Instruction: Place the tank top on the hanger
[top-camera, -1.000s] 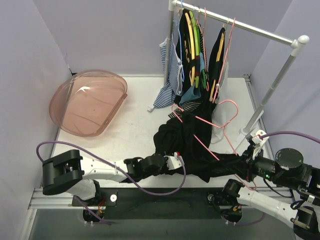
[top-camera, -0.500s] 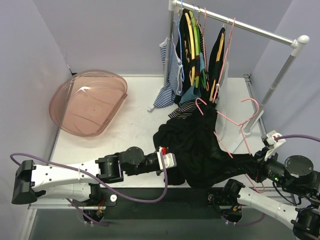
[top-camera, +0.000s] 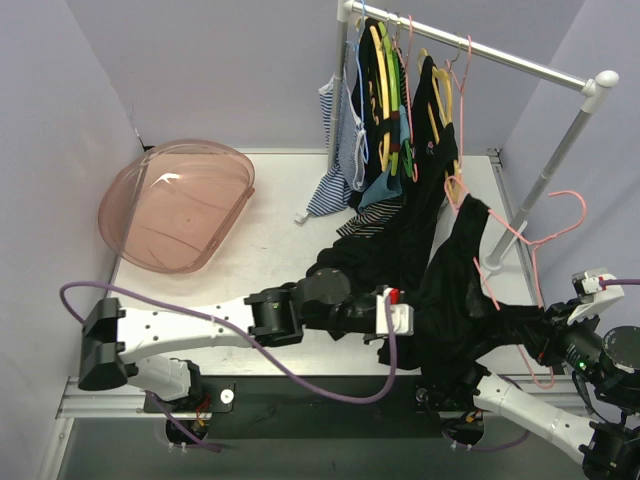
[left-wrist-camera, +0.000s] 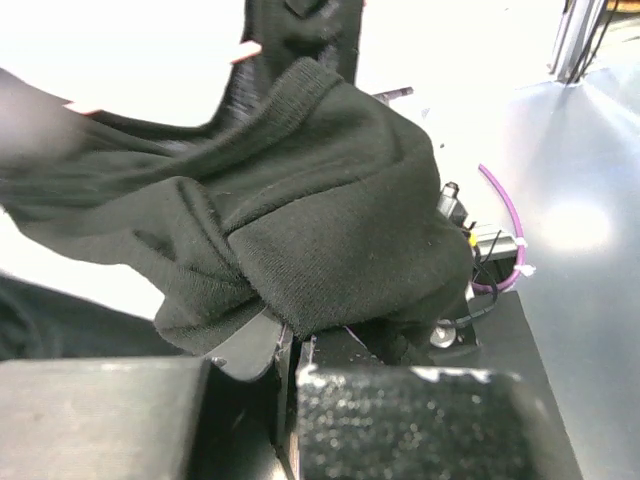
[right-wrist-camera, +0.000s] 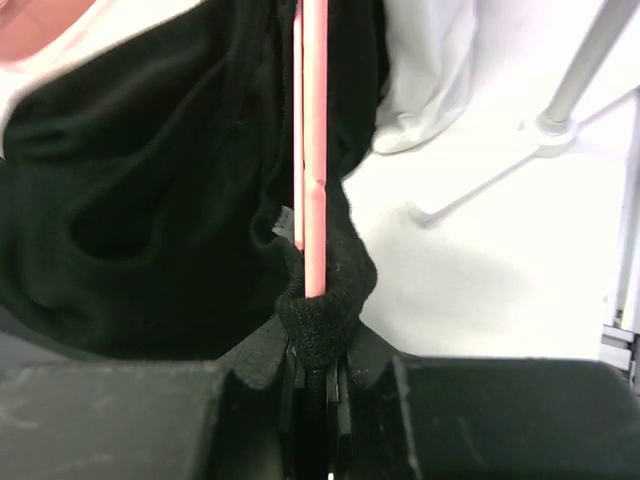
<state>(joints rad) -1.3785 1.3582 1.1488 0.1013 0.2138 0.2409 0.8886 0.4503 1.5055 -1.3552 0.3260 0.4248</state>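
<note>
Left gripper (top-camera: 396, 312): clamped shut on a bunched fold of the tank top (top-camera: 462, 295); high over the near edge of the table (top-camera: 270, 250).
Right gripper (right-wrist-camera: 315, 335): closed tight on the thin bar of the pink hanger (right-wrist-camera: 314, 150), with a roll of black fabric pinched in alongside; at the near right corner.
Tank top, location: mostly off the table, slung between the two grippers; upper part draped against the raised hanger, lower part sagging toward the near edge.
Hanger, attitude: lifted and tilted, hook up and to the right, near the upright post of the rack (top-camera: 545, 175); not on the rail.
Step in hand (judged): working the garment's shoulder over one arm of the hanger.
Progress (judged): partial; cloth against the frame, but no strap confirmed over a hanger end. Folds hide that point in every view.
Method advised: hold the hanger steady on the right; draw the left-held fold outward and up to open the armhole, then over the free hanger tip. Keep the pull gentle and along the hanger arm, not across it.
Risk: fabric trapped in the right grip likely to resist spreading; probable need to regrip the bare bar. Hook close to the post and to the hung garments (top-camera: 385, 95); snagging possible.
Handling note: soft knit, prone to bunching and slipping off a tilted arm.
</note>
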